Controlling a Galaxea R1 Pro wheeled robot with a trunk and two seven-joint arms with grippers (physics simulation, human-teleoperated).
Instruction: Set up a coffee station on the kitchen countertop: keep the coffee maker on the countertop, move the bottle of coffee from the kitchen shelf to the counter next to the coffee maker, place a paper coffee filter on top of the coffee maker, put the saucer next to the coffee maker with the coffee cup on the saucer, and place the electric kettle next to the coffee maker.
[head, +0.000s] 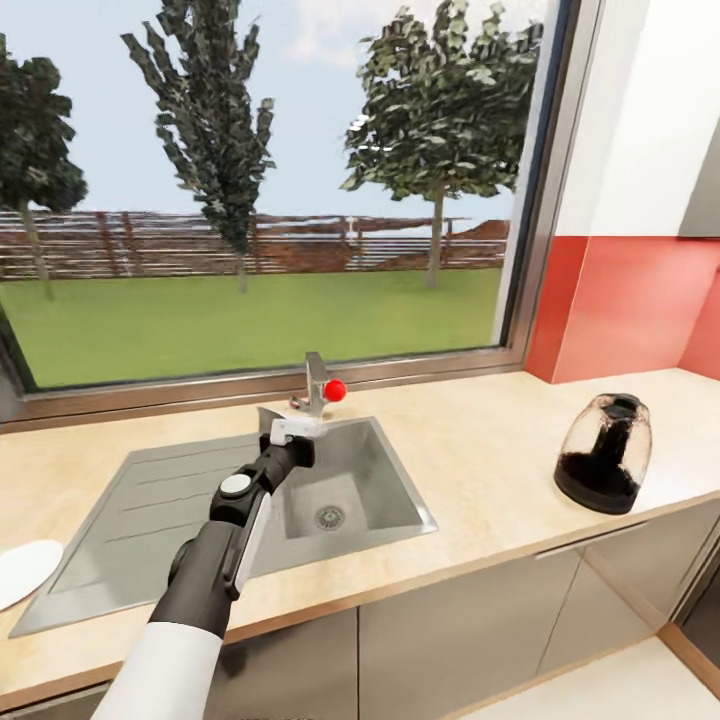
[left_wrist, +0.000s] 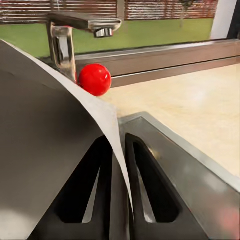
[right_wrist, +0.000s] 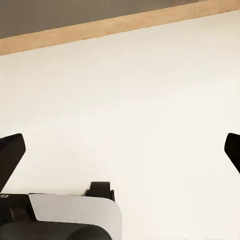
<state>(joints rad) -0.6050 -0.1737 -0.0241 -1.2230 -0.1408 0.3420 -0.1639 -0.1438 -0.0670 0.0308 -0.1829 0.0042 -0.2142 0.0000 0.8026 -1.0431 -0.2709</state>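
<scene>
My left gripper (head: 287, 428) hangs over the sink beside the faucet, shut on the paper coffee filter (head: 271, 419). In the left wrist view the thin white sheet of the filter (left_wrist: 50, 150) runs between the two dark fingers (left_wrist: 150, 185). The electric kettle (head: 603, 455), clear glass on a black base, stands at the right of the kitchen countertop (head: 480, 450). The white saucer (head: 22, 572) lies flat at the counter's far left, cut off by the picture's edge. My right gripper (right_wrist: 122, 150) is open over pale floor. The coffee maker, bottle of coffee, coffee cup and kitchen shelf are out of view.
An inset steel sink (head: 340, 500) with a drainboard sits mid-counter, and a faucet (head: 315, 380) with a red knob (head: 335, 390) stands behind it. A large window runs along the back. A red wall panel (head: 620, 300) closes the right corner.
</scene>
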